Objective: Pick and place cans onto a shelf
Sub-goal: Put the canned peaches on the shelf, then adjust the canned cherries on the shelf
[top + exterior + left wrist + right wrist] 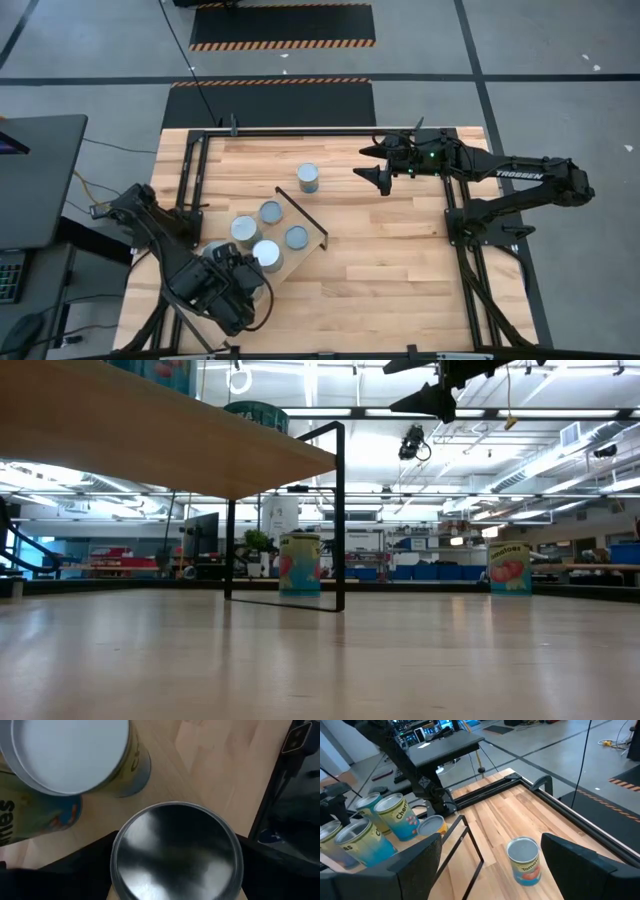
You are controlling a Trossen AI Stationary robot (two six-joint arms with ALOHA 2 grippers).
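High view shows the shelf (303, 216) near the left edge of the tabletop (400, 260), with four cans (271, 212) in plain sight on it. One more can (308, 178) stands alone on the tabletop, between the shelf and the right gripper (380, 170). The left gripper (235, 285) hangs over the middle of the shelf. The right gripper waits up in the air, wide open and holding nothing. Left wrist view shows what the high view hides: a can with a shiny top (175, 850) sits right at that gripper, on the shelf board, just beside a neighbour can (65, 750). I cannot tell if the left gripper squeezes this can or has let it go. Each can looks hard and stiff, so I think a firm squeeze will not hurt it. Its round side looks smooth and may slip, and it may be a bit heavy if it is full. I think the best hold is across the middle of the labelled side, not the shiny top. A tall thin can may tip if it is bumped, so it should be set down flat. Low view shows something the high view cannot: the shelf stands up on thin black legs, with room under the board.
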